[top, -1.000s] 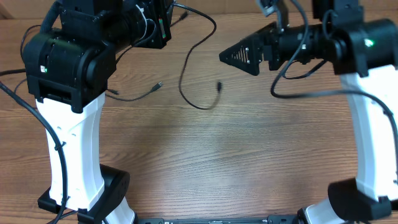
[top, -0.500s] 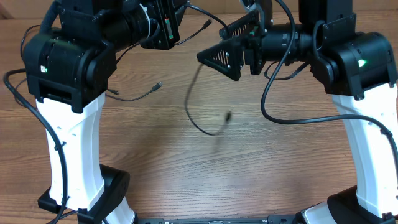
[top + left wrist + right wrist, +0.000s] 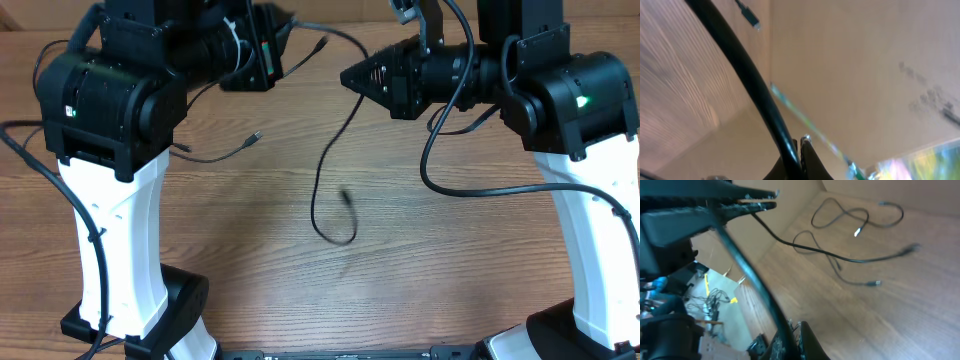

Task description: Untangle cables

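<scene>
One black cable [image 3: 324, 160] is stretched between both grippers at the back of the table. My left gripper [image 3: 272, 48] is shut on it, the cord running up out of the closed jaws [image 3: 796, 150]. My right gripper [image 3: 347, 77] is also shut on this cable [image 3: 747, 275], a short way along from the left one. Below the right gripper the cable hangs down and ends in a loop [image 3: 338, 238] over the table. A second cable [image 3: 215, 155] with a silvery plug lies on the table at the left. More cables [image 3: 860, 215] lie loose in the right wrist view.
The wooden table [image 3: 400, 280] spans the overhead view. Both white arm bases [image 3: 110, 250] stand at the front corners, with thick black arm wiring [image 3: 470, 185] drooping from the right arm. A cluttered floor area [image 3: 670, 305] shows beyond the table's edge.
My right gripper has gone from open to shut on the cable and moved a little to the left. The cable's hanging loop has swung lower and toward the front. My left gripper kept its grip.
</scene>
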